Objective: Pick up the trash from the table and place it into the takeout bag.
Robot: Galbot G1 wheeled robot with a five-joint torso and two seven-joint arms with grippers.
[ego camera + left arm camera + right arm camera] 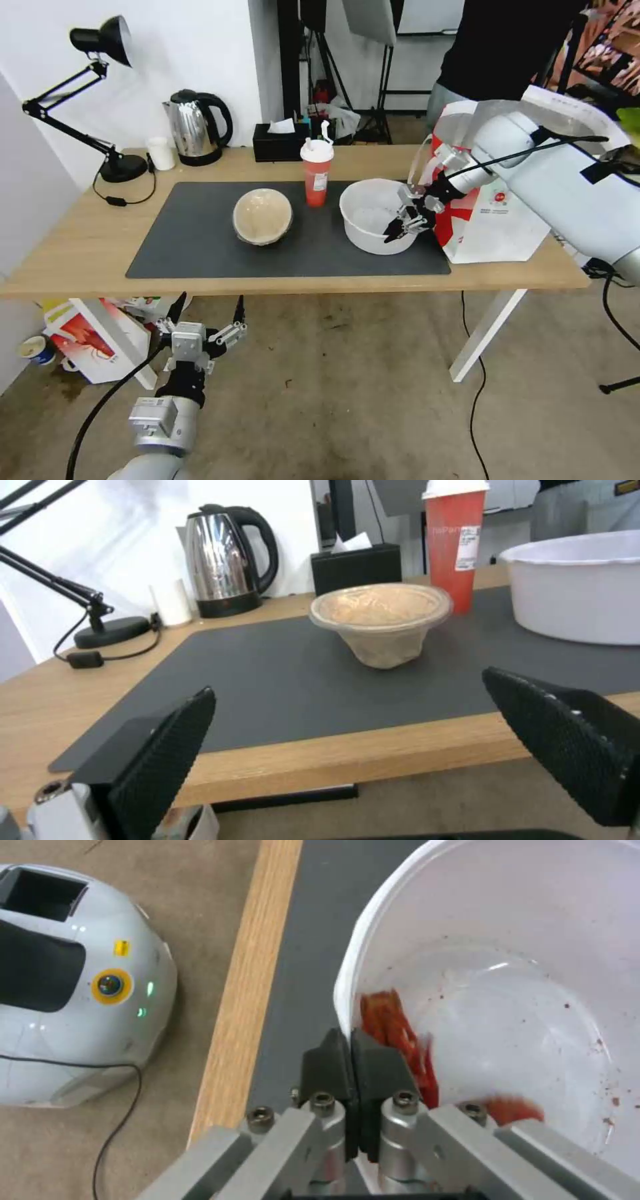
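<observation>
On the table (80, 253) lies a dark mat (193, 247) carrying the trash. A wide white bowl (370, 210) (507, 965) with red scraps stands at the mat's right end. My right gripper (395, 233) (351, 1040) is shut on that bowl's near rim, one finger inside and one outside. A tall red cup (317, 175) (455, 545) with lid and straw stands behind. The tan lidded bowl (262, 215) (381, 615) sits mid-mat. The takeout bag (493, 220) stands upright right of the white bowl. My left gripper (210, 303) (347, 685) is held open in front of the table's front edge, empty.
A kettle (197, 127), desk lamp (107, 100), small white cup (161, 153) and black tissue box (280, 141) line the table's back. A red-and-white box (93, 340) lies on the floor under the left end. My base (73, 980) stands by the front edge.
</observation>
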